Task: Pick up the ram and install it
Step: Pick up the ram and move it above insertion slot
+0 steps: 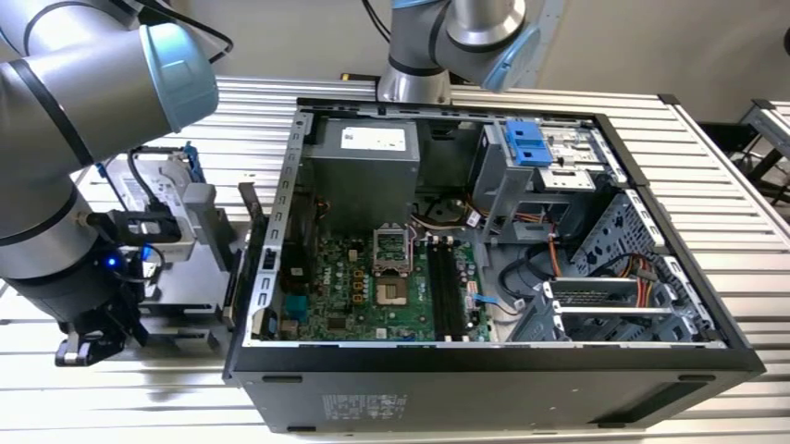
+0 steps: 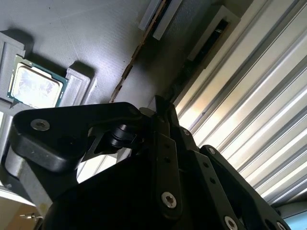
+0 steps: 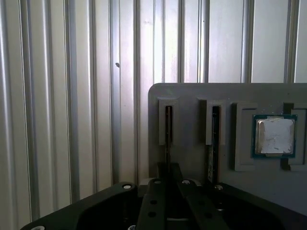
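The open computer case (image 1: 494, 361) lies on the bench (image 1: 728, 166). The holder (image 1: 198, 287) stands just beside it, on the exterior view's left. In the holder's slots a ram stick (image 3: 168, 129) and a second ram stick (image 3: 215, 139) stand side by side, and the CPU chip (image 3: 274, 135) lies in a pocket next to them.

The grey tubular robot arm with pale-blue joint caps (image 1: 74, 102) rises from its base at the back of the exterior view, arches forward and comes down along the exterior view's left edge. Its dark wrist section (image 1: 55, 277), which carries a small black box with a blue light, points downward. Below it hangs the black angular metal gripper (image 1: 89, 344), set low. In both wrist views the gripper's bolted black linkage plates (image 3: 158, 206) fan out from its centre.
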Controlling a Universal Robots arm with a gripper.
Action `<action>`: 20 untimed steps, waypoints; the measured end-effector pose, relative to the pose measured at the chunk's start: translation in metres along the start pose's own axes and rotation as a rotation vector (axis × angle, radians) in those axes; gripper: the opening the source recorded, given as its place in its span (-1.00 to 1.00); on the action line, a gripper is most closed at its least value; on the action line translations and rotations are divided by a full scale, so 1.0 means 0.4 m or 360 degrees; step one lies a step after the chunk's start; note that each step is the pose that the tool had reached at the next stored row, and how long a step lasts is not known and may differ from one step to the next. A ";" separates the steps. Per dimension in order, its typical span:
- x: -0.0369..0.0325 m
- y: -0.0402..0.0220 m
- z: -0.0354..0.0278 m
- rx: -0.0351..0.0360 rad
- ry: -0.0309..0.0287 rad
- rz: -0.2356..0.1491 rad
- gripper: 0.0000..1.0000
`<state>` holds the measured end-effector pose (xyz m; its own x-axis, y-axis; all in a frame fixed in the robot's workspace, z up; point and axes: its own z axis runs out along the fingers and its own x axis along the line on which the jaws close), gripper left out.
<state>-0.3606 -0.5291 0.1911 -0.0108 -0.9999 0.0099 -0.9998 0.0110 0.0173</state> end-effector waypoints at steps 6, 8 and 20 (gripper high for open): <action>0.000 0.000 0.000 0.0000 0.00000 0.0000 -1.00; 0.000 0.000 0.000 0.0000 -0.00001 0.0000 -1.00; 0.000 0.000 -0.024 0.0000 -0.00001 0.0000 -1.00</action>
<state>-0.3606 -0.5291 0.2006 -0.0106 -0.9999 0.0098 -0.9998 0.0108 0.0173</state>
